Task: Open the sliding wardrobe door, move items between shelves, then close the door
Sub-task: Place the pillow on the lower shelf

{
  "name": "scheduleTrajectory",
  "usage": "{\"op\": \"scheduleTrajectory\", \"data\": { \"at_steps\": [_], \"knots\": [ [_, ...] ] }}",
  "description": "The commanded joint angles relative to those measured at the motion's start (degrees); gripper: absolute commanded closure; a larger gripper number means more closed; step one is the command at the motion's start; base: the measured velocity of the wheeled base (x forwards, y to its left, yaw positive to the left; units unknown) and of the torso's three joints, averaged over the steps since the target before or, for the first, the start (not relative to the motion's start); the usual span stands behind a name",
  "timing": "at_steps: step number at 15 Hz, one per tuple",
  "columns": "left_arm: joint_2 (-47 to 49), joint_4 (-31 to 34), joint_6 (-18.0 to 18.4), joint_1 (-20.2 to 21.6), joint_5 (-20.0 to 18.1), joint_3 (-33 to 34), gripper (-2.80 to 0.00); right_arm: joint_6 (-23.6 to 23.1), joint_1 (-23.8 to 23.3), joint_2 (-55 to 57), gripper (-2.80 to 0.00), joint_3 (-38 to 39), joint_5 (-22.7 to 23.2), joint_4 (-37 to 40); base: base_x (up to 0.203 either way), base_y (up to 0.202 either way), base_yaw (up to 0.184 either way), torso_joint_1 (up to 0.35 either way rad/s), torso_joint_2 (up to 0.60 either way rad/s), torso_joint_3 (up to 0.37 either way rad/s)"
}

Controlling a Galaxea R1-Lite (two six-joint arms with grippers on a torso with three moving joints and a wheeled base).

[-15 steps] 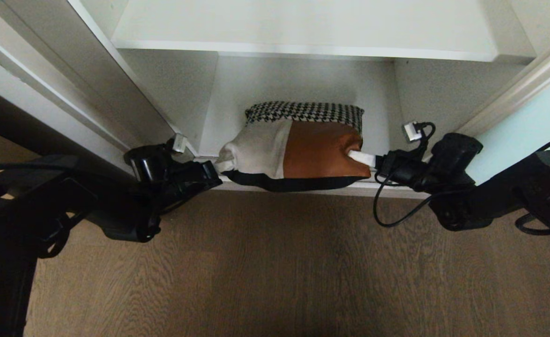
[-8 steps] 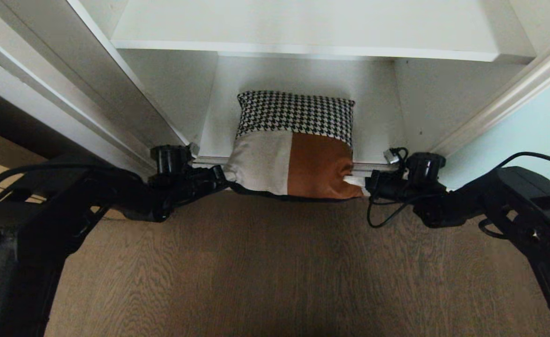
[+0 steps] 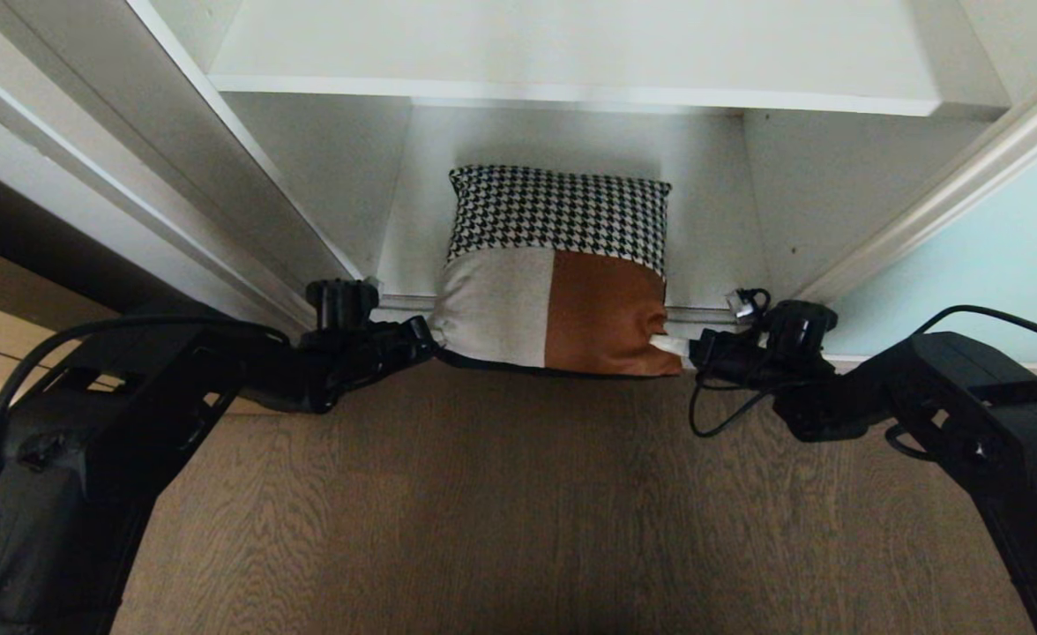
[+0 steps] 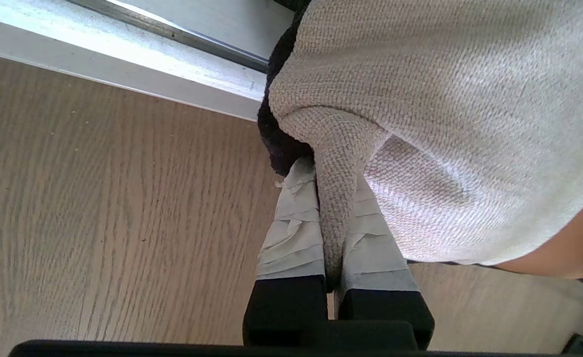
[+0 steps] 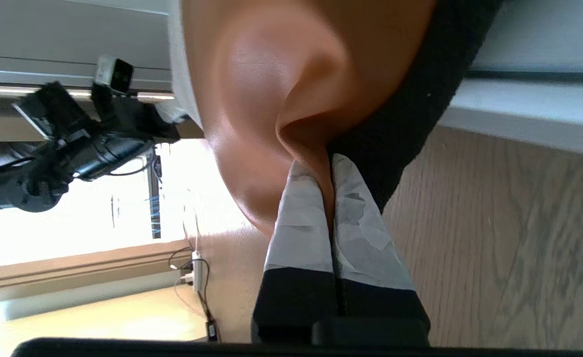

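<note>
The patchwork cushion (image 3: 558, 265) hangs between my two grippers at the wardrobe's mouth, its houndstooth band toward the back. Its front edge reaches out over the floor; its rear lies over the lower shelf (image 3: 712, 247). My left gripper (image 3: 426, 339) is shut on the off-white corner; the left wrist view shows the left gripper (image 4: 328, 173) pinching a fold of the cushion (image 4: 445, 124). My right gripper (image 3: 673, 346) is shut on the rust-orange corner, where the right gripper (image 5: 319, 166) squeezes the cushion (image 5: 271, 74). An upper shelf (image 3: 571, 53) spans above. The sliding wardrobe door (image 3: 968, 265) stands slid to the left.
Grey-brown wood floor (image 3: 518, 511) fills the foreground. The wardrobe's white side frame (image 3: 175, 176) runs along the left, and the bottom track (image 4: 172, 34) lies below the cushion's front edge. Cables and a power strip (image 5: 197, 272) sit on the floor far behind.
Both grippers have pulled the cushion's front corners out past the shelf lip and tipped its face toward me. More of the houndstooth band shows. Both arms have swung closer to me.
</note>
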Motion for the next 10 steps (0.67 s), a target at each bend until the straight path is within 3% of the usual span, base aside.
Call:
{"op": "scheduleTrajectory", "data": {
  "at_steps": [1,4,8,10],
  "knots": [
    [0.13,-0.21,0.03,-0.56,-0.01,0.66,0.00,0.24,-0.69,0.04,0.00,-0.56,0.54,-0.36,0.000,0.000,0.000,0.000,0.00,0.000],
    [-0.70,-0.23,0.41,-0.58,-0.03,2.88,0.00,0.33,-0.71,-0.32,0.00,0.11,0.61,-0.31,0.034,0.000,0.000,-0.003,0.00,0.001],
    [-0.47,-7.30,0.63,-0.56,0.00,6.05,0.00,0.15,-0.62,-0.57,0.00,0.64,0.49,-0.41,0.192,0.000,0.003,0.002,0.00,0.002],
    [-0.53,-7.69,0.70,-0.64,0.00,6.28,0.00,-0.11,-0.62,-0.57,0.00,0.81,0.52,-0.58,0.194,0.000,0.000,0.002,0.00,-0.001]
  ]
}}
